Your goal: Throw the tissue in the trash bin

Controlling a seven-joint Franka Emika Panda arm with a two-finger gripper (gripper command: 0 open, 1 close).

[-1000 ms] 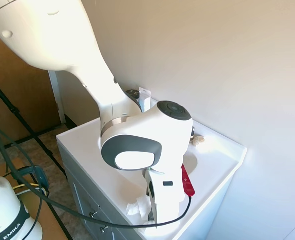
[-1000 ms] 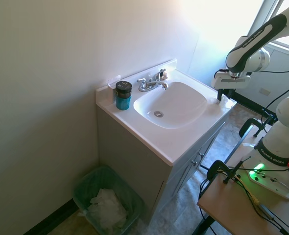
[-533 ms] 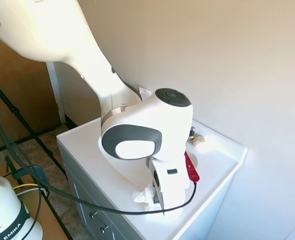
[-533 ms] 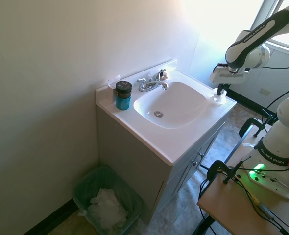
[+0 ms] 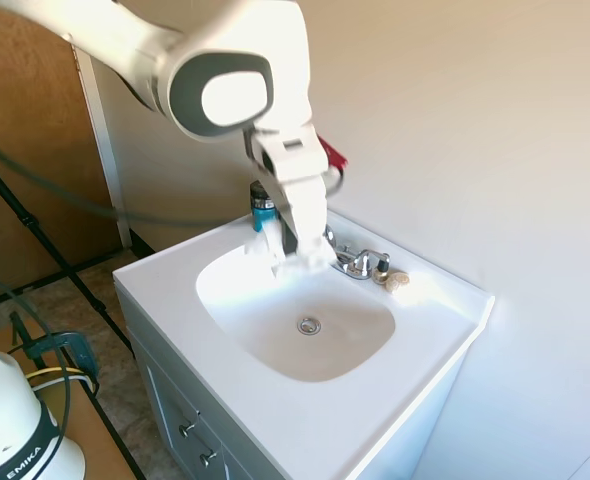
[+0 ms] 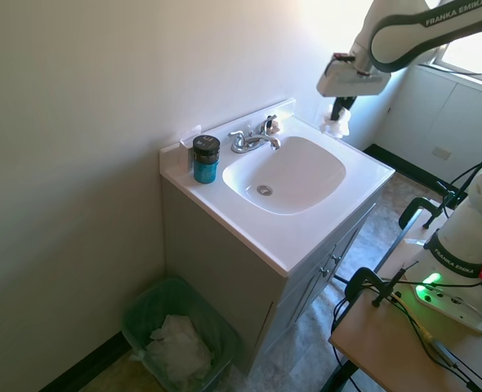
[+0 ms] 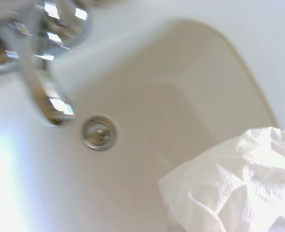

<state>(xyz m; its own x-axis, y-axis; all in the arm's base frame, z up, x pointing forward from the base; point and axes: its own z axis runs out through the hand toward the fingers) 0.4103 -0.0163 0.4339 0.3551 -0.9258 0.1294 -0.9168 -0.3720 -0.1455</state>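
Transport step: gripper clenched on the crumpled tissue, hanging above the sink basin near the faucet. Next, probably: carry past the vanity edge, down over the trash bin (floor, beside the cabinet), then release.

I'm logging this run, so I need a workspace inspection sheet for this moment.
Surface: white vanity top with sink basin, dry.
Job's things: tissue held in the air above the vanity; trash bin on the floor beside the cabinet, crumpled paper already inside.
Clutter: blue jar, faucet, small shell-like item.
Grippers: tool shut on the tissue.
Cables: nothing seen on the vanity top.
Surroundings: bare wall, wooden door.
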